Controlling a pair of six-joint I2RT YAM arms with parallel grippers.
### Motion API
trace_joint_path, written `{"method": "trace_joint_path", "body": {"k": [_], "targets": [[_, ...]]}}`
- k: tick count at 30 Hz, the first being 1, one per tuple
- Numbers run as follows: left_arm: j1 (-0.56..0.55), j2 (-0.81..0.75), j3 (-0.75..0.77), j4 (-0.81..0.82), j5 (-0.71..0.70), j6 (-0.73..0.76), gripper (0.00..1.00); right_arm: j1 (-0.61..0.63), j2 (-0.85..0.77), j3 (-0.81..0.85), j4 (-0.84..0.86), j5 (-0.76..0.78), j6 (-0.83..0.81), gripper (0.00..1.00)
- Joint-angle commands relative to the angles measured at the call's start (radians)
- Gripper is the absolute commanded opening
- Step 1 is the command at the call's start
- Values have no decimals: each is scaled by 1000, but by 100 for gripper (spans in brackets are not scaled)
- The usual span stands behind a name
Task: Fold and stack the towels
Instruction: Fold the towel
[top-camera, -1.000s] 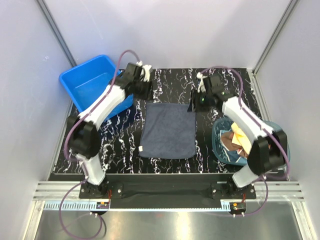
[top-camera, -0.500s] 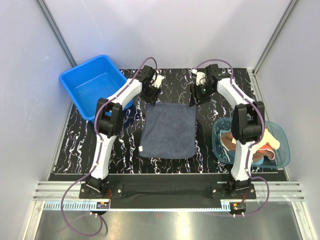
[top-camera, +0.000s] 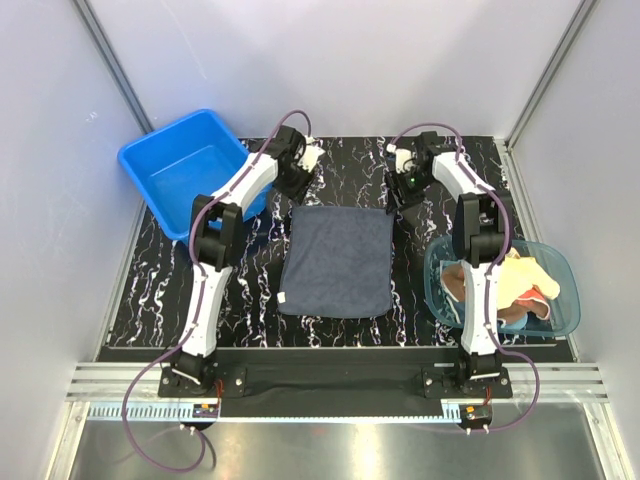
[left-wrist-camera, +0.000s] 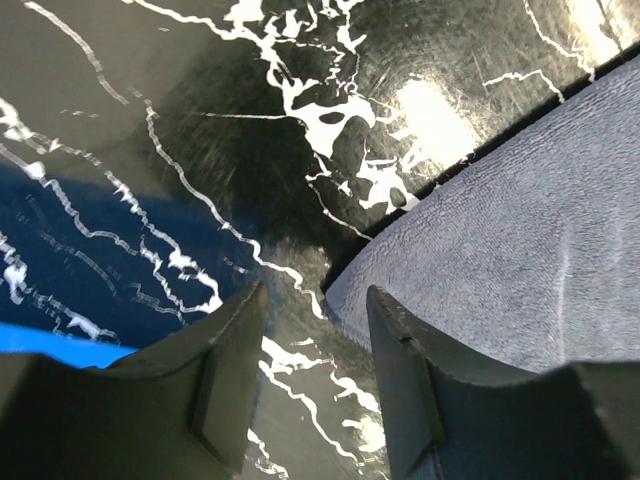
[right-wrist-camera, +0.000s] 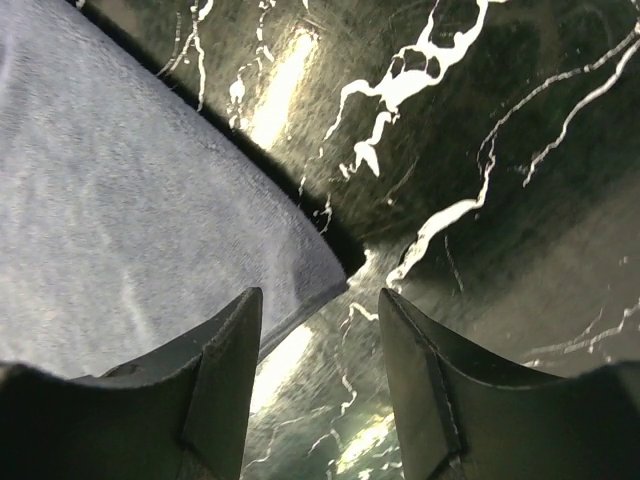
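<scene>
A dark navy-grey towel (top-camera: 337, 260) lies spread flat on the black marbled table (top-camera: 250, 290). My left gripper (top-camera: 297, 188) is open and empty just over the towel's far left corner (left-wrist-camera: 345, 280); that corner lies between the jaws. My right gripper (top-camera: 393, 197) is open and empty just over the towel's far right corner (right-wrist-camera: 330, 270). Other towels, yellow (top-camera: 520, 275) and brown with red (top-camera: 462, 282), sit bunched in the translucent teal bowl (top-camera: 565, 300) at the right.
A blue plastic tub (top-camera: 185, 170) stands at the far left of the table. White walls and metal frame posts close in the back and sides. The arm bases are bolted to the rail at the near edge.
Both arms have stretched out to the towel's far corners and come down over them. The towel has not moved.
</scene>
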Motion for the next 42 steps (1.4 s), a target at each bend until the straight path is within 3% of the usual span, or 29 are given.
{"method": "trace_joint_path", "body": {"k": [1,6,11,20,31,42], "targets": [[12,27,53,6,48,52,48,3,19,51,-34,-16,-67,58],[12,40,56,8,80,49,44,-8,48,84,-52,-72,-91,56],[7,28,41,15,66,52,46,-6,65,95,-67,-91,-107,45],[4,17,47,-18,121,72,46,-9,62,86,-86,-114,-127,46],[4,49,57,-34,57,86,48,-25,91,119,-95,-102,-136,43],[4,67,64,-54,77,95,32,-26,134,164,-112,-172,-146,37]]}}
